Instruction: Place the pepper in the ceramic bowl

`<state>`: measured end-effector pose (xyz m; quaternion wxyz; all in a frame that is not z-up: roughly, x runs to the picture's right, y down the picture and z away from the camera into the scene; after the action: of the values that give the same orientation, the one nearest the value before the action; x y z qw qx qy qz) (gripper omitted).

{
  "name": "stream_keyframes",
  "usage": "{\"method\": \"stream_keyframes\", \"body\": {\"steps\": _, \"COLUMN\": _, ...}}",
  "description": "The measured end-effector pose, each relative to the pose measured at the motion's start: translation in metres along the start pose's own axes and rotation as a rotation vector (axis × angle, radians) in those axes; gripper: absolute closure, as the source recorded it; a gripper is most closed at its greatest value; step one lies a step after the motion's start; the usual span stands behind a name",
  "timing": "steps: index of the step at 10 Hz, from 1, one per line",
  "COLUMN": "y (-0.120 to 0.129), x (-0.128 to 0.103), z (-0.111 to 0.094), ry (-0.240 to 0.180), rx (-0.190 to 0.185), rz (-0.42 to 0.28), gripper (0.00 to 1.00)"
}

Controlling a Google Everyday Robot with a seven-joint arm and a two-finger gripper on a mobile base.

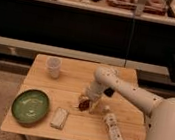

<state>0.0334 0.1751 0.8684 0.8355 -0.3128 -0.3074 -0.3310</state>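
The pepper (83,104), small and dark red-brown, lies on the wooden table (73,82) near its middle. My gripper (88,102) is down at the table, right over the pepper, with one pale finger on each side of it. The jaws look open around the pepper, and it rests on the table. The ceramic bowl (30,106), wide, shallow and green, sits at the table's front left corner, well to the left of the gripper. It holds nothing.
A small white translucent cup (53,67) stands at the back left. A pale rectangular block (59,118) lies between the bowl and the pepper. A white bottle (112,128) lies on its side at the front right. Dark shelving runs behind the table.
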Motion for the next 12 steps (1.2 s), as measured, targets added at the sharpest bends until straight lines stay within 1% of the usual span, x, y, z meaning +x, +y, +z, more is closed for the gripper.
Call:
{"method": "stream_keyframes", "body": {"steps": 1, "y": -0.002, "x": -0.001, "z": -0.001, "ry": -0.004, "rx": 0.003, "rz": -0.007, "gripper": 0.66}}
{"method": "stream_keyframes", "body": {"steps": 2, "y": -0.007, "x": -0.004, "z": -0.004, "ry": -0.009, "rx": 0.008, "rz": -0.024, "gripper": 0.76}}
{"method": "stream_keyframes", "body": {"steps": 4, "y": -0.023, "x": -0.018, "z": -0.007, "ry": -0.03, "rx": 0.026, "rz": -0.072, "gripper": 0.95}}
{"method": "stream_keyframes", "body": {"steps": 5, "y": -0.035, "x": -0.03, "z": -0.011, "ry": -0.041, "rx": 0.036, "rz": -0.108, "gripper": 1.0}}
{"method": "stream_keyframes", "body": {"steps": 6, "y": -0.055, "x": -0.046, "z": -0.017, "ry": -0.051, "rx": 0.06, "rz": -0.161, "gripper": 1.0}}
{"method": "stream_keyframes", "body": {"steps": 7, "y": -0.083, "x": -0.071, "z": -0.029, "ry": -0.058, "rx": 0.099, "rz": -0.239, "gripper": 1.0}}
{"method": "stream_keyframes", "body": {"steps": 9, "y": -0.131, "x": -0.114, "z": -0.053, "ry": -0.067, "rx": 0.177, "rz": -0.362, "gripper": 1.0}}
{"method": "stream_keyframes", "body": {"steps": 10, "y": -0.159, "x": -0.146, "z": -0.068, "ry": -0.089, "rx": 0.232, "rz": -0.442, "gripper": 1.0}}
{"method": "stream_keyframes", "body": {"steps": 12, "y": -0.185, "x": -0.19, "z": -0.081, "ry": -0.148, "rx": 0.295, "rz": -0.537, "gripper": 1.0}}
